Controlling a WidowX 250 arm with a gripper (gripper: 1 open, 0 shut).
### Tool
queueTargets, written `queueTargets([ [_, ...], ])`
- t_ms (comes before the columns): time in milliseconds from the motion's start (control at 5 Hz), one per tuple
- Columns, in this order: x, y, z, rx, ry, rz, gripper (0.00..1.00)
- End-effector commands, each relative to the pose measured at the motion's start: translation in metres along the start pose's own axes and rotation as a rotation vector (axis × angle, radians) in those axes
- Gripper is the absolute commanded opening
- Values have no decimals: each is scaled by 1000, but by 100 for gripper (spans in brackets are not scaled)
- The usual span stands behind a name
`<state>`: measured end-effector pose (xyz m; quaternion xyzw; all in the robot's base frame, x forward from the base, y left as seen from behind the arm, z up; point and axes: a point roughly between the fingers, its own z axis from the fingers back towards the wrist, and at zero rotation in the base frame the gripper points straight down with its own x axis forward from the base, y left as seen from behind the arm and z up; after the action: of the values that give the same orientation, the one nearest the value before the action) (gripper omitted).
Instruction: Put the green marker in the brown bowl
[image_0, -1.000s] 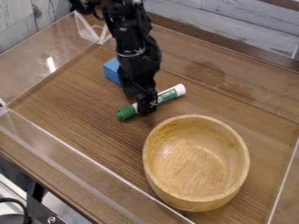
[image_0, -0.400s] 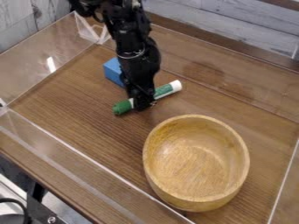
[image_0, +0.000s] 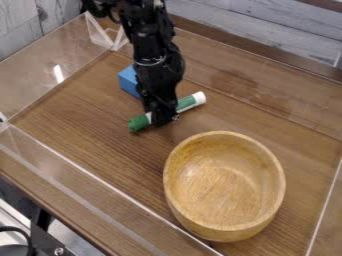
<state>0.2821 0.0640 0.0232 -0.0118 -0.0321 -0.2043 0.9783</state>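
The green marker (image_0: 190, 101) lies on the wooden table, its green cap end (image_0: 139, 124) toward the lower left and its white barrel toward the upper right. My gripper (image_0: 162, 112) points straight down over the marker's middle, its fingers shut on the marker. The marker still rests on the table. The brown bowl (image_0: 225, 185) stands empty to the lower right, a short way from the marker.
A blue block (image_0: 130, 80) sits just behind the gripper, partly hidden by the arm. Clear acrylic walls (image_0: 40, 165) border the table on the left, front and right.
The gripper's fingers have closed onto the marker. The marker has turned slightly and shifted a little to the left. The hand has stayed in place.
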Motion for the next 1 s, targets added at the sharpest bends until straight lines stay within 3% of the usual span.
queueTargets([
  [0,13,5,28,53,-50,-7,0],
  [400,14,1,46,62,-16,13,0],
  [800,17,-26,63,71,-26,34,0],
])
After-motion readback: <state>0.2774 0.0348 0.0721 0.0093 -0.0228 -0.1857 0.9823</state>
